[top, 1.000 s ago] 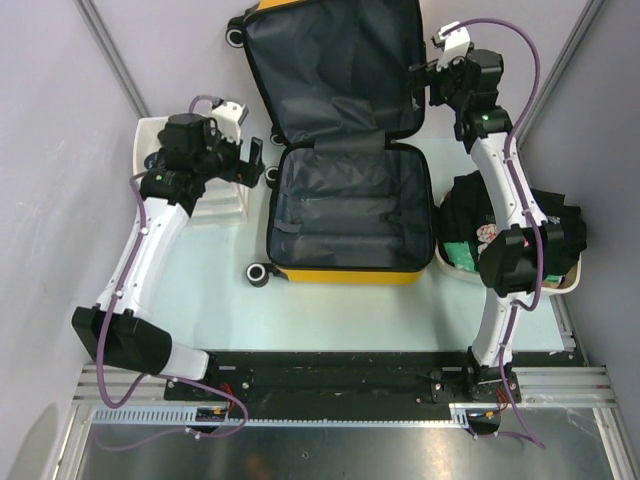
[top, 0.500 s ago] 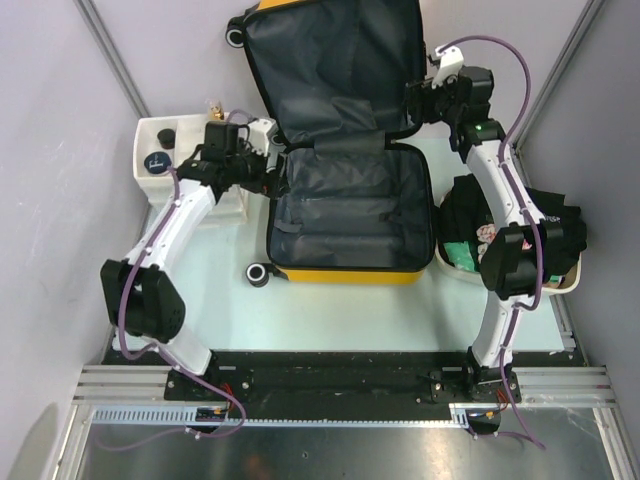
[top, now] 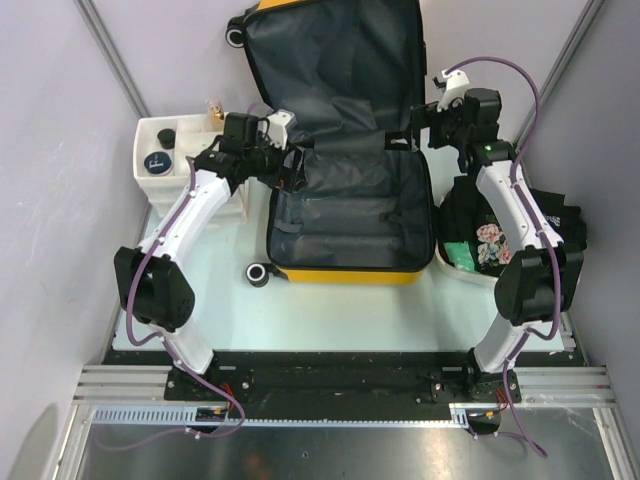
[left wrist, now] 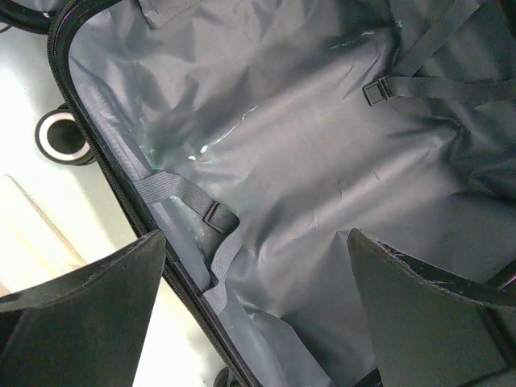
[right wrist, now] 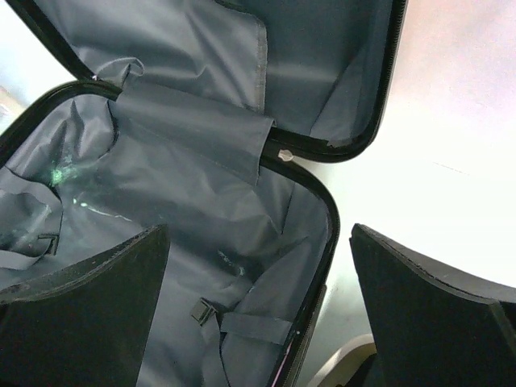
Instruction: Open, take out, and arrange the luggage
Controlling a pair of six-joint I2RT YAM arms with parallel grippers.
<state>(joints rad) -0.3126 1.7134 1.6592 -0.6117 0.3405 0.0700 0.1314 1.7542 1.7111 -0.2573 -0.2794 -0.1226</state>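
Centre frame: large yellow hard-shell suitcase (top: 345, 215), dark grey fabric lining, lies open on surface (top: 220, 300). My left gripper (top: 288, 163) hovers at upper-left rim, right gripper (top: 420, 122) at upper-right hinge corner; both spread, empty, placed, I judge, to reach inside.

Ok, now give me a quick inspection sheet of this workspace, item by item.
Surface: pale table, no spills seen.
Job's things: yellow suitcase lying open, lid propped up at the far side, straps unbuckled, nothing packed seen inside.
Clutter: white drawer unit left of the case; white tub on the right holding dark clothes.
Grippers: left gripper open over the case's far left corner; right gripper open by its far right corner.
Cables: purple cables along both arms.
Surroundings: grey walls, metal rail.
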